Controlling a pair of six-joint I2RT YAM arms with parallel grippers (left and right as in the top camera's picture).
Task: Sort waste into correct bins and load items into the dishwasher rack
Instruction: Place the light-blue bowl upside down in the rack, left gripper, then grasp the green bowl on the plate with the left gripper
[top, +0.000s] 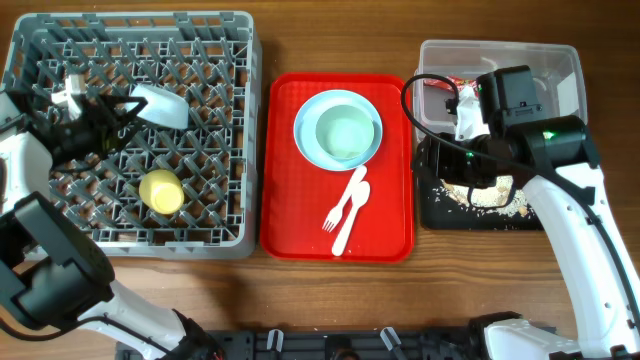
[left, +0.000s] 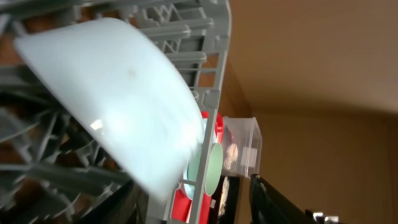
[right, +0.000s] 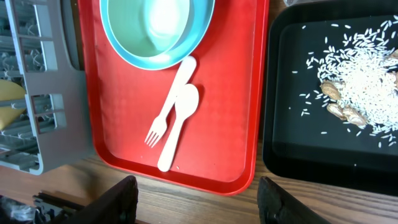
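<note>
**A:** Bowl (left: 118, 93) up close: pale mint, glossy, tipped on its side against the pegs of the dishwasher rack (top: 200, 235). The left jaws are spread with the rim between them, pinching nothing.

**B:** So loading is the step in hand. I'd say that bowl is as good as seated. The next move calls for backing out cleanly without nudging it off its lean.

**A:** Just beyond it, the yellow cup (top: 162, 191) sits among the pegs, also racked.

**B:** Then across to the red tray (top: 295, 220)?

**A:** Yes. The second bowl (top: 347, 132) rests on the plate (top: 308, 120), and the fork (right: 166, 109) and spoon (right: 171, 146) lie touching below them. All four are left to load, by my reckoning.

**B:** The thin, flat cutlery will need a careful pinch.

**A:** Furthest out, the right jaws are spread and empty, looking down on the red tray and the black tray (right: 270, 93). Rice crumbs (right: 360, 81) are heaped in the black tray, and the red packet (top: 455, 85) shows in the clear tub (top: 560, 60). The waste looks sorted.
</note>
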